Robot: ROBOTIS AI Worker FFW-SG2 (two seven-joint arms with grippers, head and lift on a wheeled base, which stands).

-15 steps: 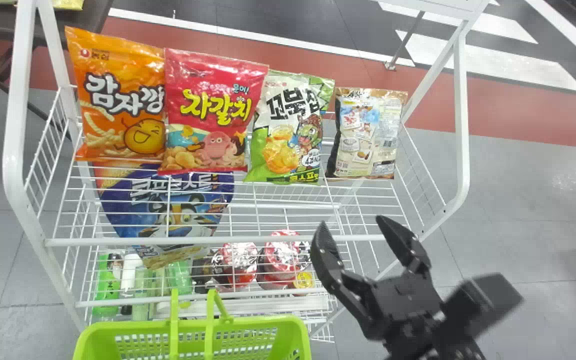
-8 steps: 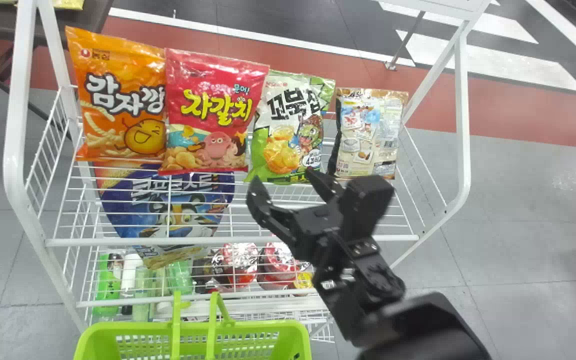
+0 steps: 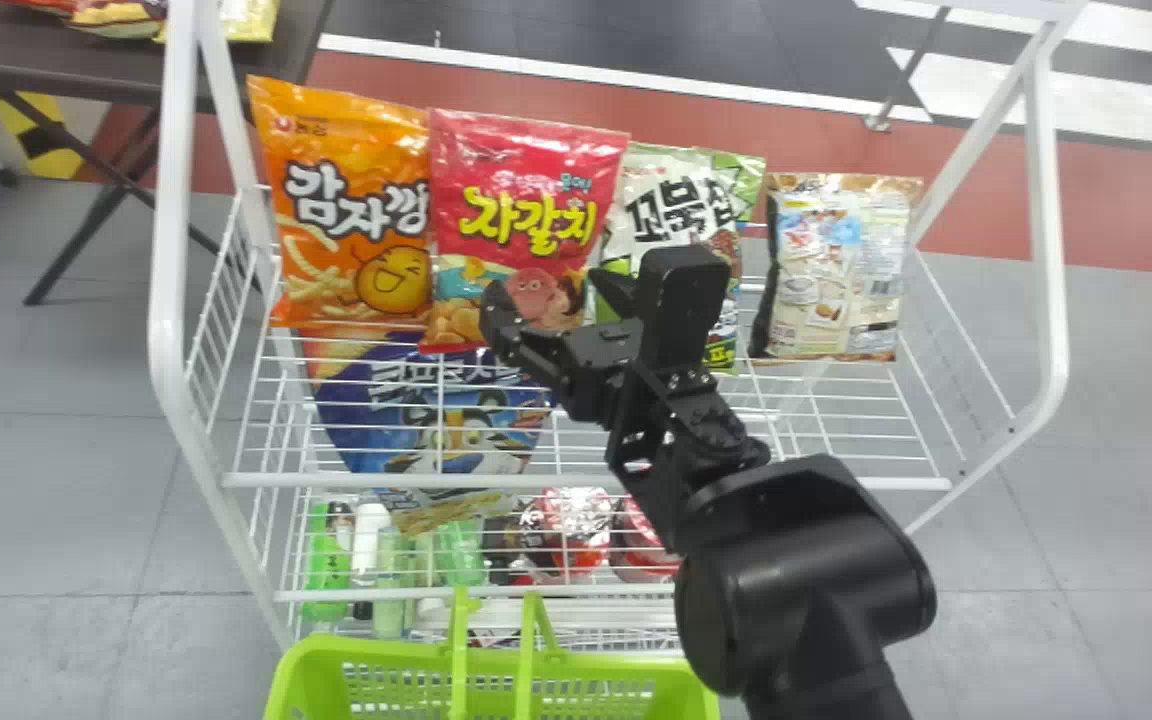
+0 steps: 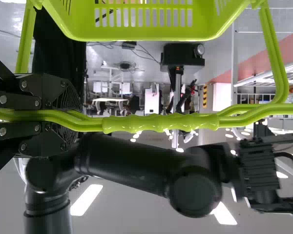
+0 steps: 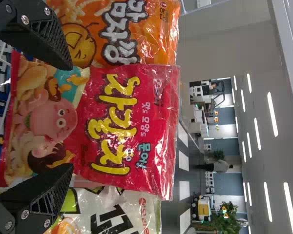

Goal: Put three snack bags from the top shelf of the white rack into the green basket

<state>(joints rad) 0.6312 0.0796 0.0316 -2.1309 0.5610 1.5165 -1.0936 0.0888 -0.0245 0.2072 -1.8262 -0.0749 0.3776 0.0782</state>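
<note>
Right gripper [image 3: 546,288], spread wide, has moved toward ten o'clock, before the red bag [image 3: 516,180] on the top shelf [image 3: 896,484], long axis nearly twelve-to-six, top tipped toward one; left gripper [image 4: 77,120] grips the basket handle [image 4: 161,123].

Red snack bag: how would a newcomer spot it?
Find the white rack, then its top shelf. Second from the robot's left is the red snack bag. Its yellow lettering sets it apart from the orange bag and green-white bag beside it.
</note>
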